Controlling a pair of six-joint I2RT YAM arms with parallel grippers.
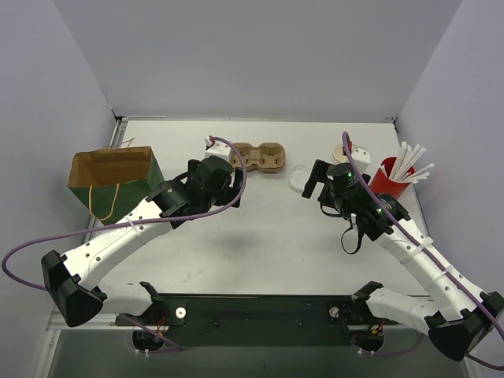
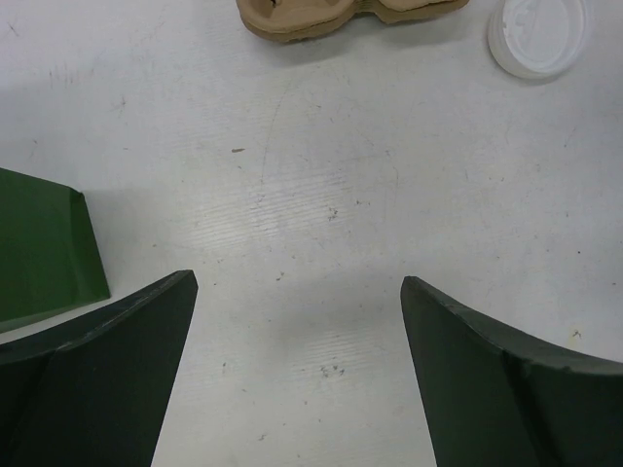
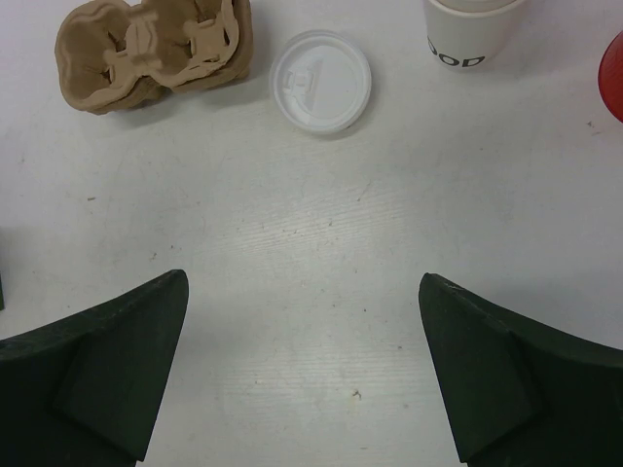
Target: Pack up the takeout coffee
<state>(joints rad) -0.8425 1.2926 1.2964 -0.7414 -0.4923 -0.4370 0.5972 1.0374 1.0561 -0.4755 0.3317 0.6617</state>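
Observation:
A white paper cup (image 1: pixel 347 153) stands at the back right, partly behind my right arm; its lower part with black lettering shows in the right wrist view (image 3: pixel 474 34). A loose round white lid (image 1: pixel 300 176) lies flat on the table right of the carrier, and shows in both wrist views (image 3: pixel 320 81) (image 2: pixel 538 34). My left gripper (image 1: pixel 231 183) (image 2: pixel 300 282) is open and empty above bare table. My right gripper (image 1: pixel 313 181) (image 3: pixel 304 277) is open and empty, just near of the lid.
The brown cardboard cup carrier (image 1: pixel 258 156) (image 3: pixel 156 49) (image 2: pixel 311 15) lies at the back middle. A green and brown paper bag (image 1: pixel 110 181) (image 2: pixel 39 248) stands open at the left. A red cup of white straws (image 1: pixel 391 175) (image 3: pixel 613 83) stands at the right. Walls enclose three sides.

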